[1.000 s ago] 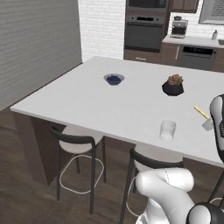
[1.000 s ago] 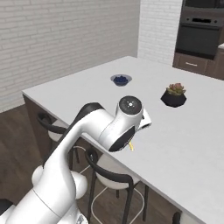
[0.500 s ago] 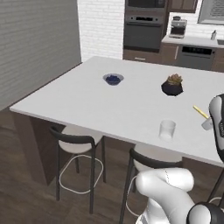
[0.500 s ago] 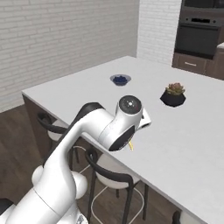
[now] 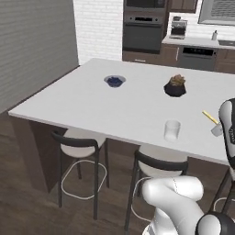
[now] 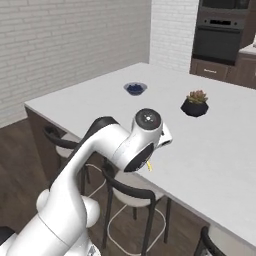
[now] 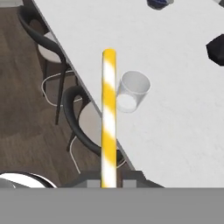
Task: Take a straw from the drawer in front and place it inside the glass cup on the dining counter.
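Straw [image 7: 108,118] clamped in your shut claw [image 7: 109,181], above the worktop [image 5: 114,110] just beside the glass cup [image 7: 131,91]; centre its tip over the rim, then lower upright.

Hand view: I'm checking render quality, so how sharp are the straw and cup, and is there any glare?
Hand view: straw crisp, glass cup faint but readable, no glare. Left base view: cup pale against the dining counter, soft, even light.

the gripper [image 7: 109,183] is clamped tight, the white arm [image 6: 107,150] bent forward.
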